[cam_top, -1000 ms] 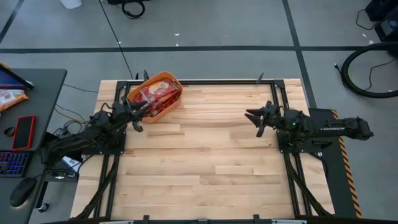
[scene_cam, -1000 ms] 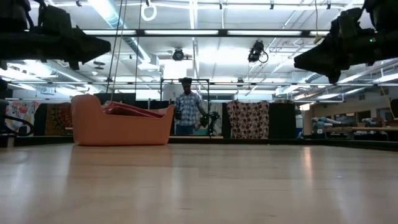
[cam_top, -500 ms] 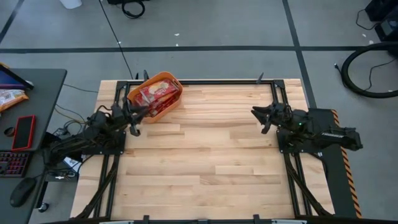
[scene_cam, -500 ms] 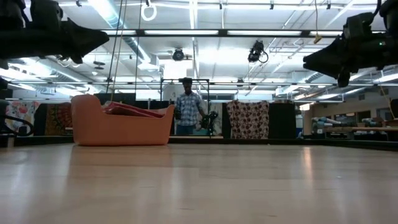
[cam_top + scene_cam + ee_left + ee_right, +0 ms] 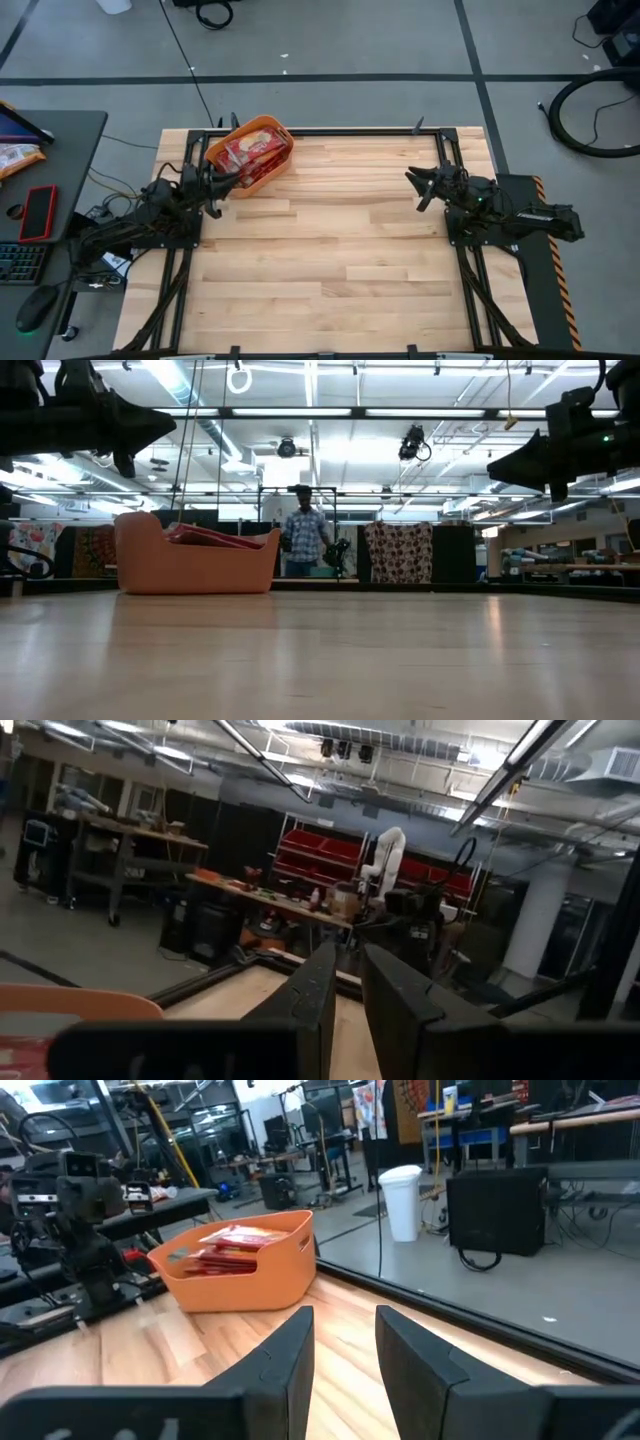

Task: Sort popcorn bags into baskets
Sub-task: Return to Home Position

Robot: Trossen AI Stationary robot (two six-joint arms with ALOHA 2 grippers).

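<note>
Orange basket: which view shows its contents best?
High view: looks straight down into the orange basket, popcorn bags visible inside. Right wrist sees them obliquely; low view, only edges above the rim; left wrist, a rim sliver.

Table [image 5: 330, 250] at centre, arm mounted at each side. Basket [image 5: 262, 122] on table, far left corner, close to far edge. Popcorn bags [image 5: 250, 150] piled inside basket. Left gripper [image 5: 233, 180] raised above table, by basket's near side. Right gripper [image 5: 414, 186] raised near table's right edge, level with left gripper, well apart from basket. Side desk [image 5: 70, 140] left of table; slab [image 5: 38, 212] on it, keyboard [image 5: 20, 262] before slab. Person [image 5: 303, 538] behind table, right of basket in low view.
</note>
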